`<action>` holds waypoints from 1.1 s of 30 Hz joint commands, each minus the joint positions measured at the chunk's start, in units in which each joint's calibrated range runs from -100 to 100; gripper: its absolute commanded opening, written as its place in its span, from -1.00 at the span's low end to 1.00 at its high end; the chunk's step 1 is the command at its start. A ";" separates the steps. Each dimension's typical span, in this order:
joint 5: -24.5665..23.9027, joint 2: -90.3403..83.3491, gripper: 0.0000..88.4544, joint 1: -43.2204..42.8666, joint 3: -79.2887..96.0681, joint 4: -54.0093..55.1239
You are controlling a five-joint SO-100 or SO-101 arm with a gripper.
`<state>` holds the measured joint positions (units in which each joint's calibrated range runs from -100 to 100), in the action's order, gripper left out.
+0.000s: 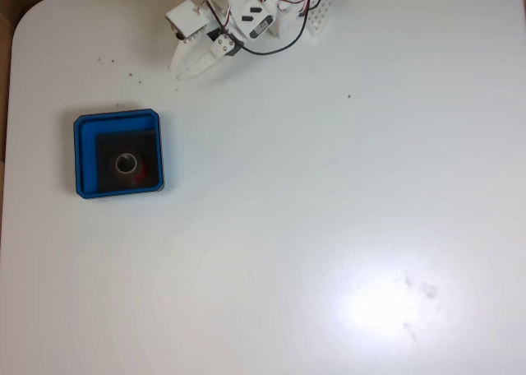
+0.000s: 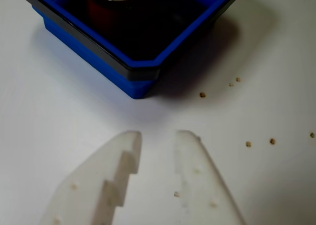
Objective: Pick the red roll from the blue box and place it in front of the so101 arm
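Red roll (image 1: 128,164) lying flat inside blue box (image 1: 117,155), near the box's middle. Beyond the box's corner, well apart: arm (image 1: 255,13) with gripper (image 1: 191,67) slightly spread, holding nothing. Scattered near the box on white table (image 1: 329,227): small brown crumbs (image 2: 248,144).

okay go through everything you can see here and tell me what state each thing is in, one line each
red roll: lying flat inside the blue box, hole up, not gripped.
blue box: upright on the table, open top, holding the roll.
gripper: open, empty, hovering over bare table short of the box.
so101 arm: folded back at the table's top edge in the fixed view.
table: white, with a few small crumbs near the box.
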<state>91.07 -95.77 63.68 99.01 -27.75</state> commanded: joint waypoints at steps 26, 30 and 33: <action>0.61 69.26 -0.99 -0.52 -57.86 10.01; 0.61 77.46 -0.99 -0.71 -65.23 9.35; 0.61 81.39 -0.99 -1.10 -70.44 4.98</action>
<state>91.40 -16.68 63.19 36.14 -19.95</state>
